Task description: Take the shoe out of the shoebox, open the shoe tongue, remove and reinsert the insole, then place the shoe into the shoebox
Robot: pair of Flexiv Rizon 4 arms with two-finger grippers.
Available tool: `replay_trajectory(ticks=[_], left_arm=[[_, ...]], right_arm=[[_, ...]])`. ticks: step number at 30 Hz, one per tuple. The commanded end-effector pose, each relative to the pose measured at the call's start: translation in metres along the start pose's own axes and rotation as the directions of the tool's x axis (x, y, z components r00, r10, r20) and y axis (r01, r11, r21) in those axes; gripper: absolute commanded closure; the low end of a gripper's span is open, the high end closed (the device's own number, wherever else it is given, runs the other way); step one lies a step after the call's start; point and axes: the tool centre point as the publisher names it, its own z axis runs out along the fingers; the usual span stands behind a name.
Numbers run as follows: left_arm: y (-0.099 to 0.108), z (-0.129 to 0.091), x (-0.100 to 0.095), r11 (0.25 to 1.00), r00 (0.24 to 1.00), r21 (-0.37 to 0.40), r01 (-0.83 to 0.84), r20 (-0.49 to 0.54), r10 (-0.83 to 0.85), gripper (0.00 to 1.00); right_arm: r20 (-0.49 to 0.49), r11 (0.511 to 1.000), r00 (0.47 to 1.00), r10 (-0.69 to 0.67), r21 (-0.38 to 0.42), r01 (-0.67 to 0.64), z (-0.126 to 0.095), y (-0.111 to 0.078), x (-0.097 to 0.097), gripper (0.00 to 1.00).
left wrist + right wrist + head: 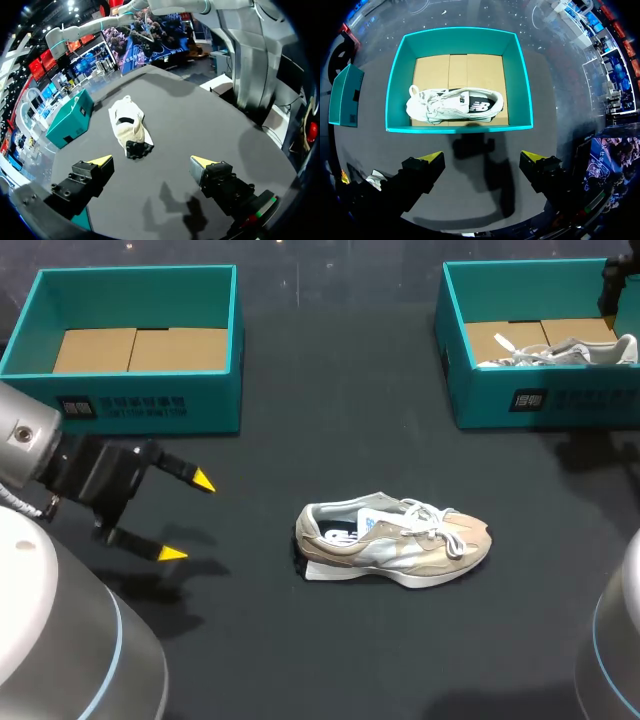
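A beige and white shoe (395, 543) stands on its sole on the dark table, toe to the right; the left wrist view has its heel toward me (127, 125). My left gripper (188, 517) hovers left of it, open and empty (151, 161). A second, white shoe (560, 352) lies in the right teal shoebox (540, 400). In the right wrist view that white shoe (452, 106) lies on the cardboard floor of the box (457, 130). My right gripper (482, 156) hangs above the table just in front of the box, open and empty.
An empty teal shoebox (140, 405) with a cardboard floor stands at the back left, close behind my left gripper. Bare dark table surrounds the beige shoe, between the two boxes and toward the front edge.
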Motion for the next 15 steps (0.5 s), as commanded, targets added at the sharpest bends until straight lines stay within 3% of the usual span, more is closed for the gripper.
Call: replay_trajectory(ticks=[1, 3, 10, 15], left_arm=[[-0.003, 0.000, 0.006, 1.000, 0.994, -0.007, -0.001, 0.105, 0.002, 0.00], [0.002, 0.000, 0.006, 0.999, 0.991, 0.023, 0.032, 0.128, -0.035, 0.00], [0.038, 0.002, 0.012, 0.945, 0.953, 0.287, 0.155, 0.208, -0.220, 0.00], [0.055, 0.008, 0.014, 0.916, 0.946, 0.357, 0.183, 0.188, -0.263, 0.00]], right_arm=[[0.001, 1.000, 1.000, 0.000, -0.001, 0.000, 0.000, -0.001, 0.000, 0.00], [0.001, 1.000, 1.000, 0.000, -0.001, 0.000, 0.000, -0.001, 0.000, 0.00], [0.001, 1.000, 1.000, 0.000, -0.001, 0.000, 0.000, -0.001, 0.000, 0.00], [0.001, 1.000, 1.000, 0.000, -0.001, 0.000, 0.000, -0.001, 0.000, 0.00]])
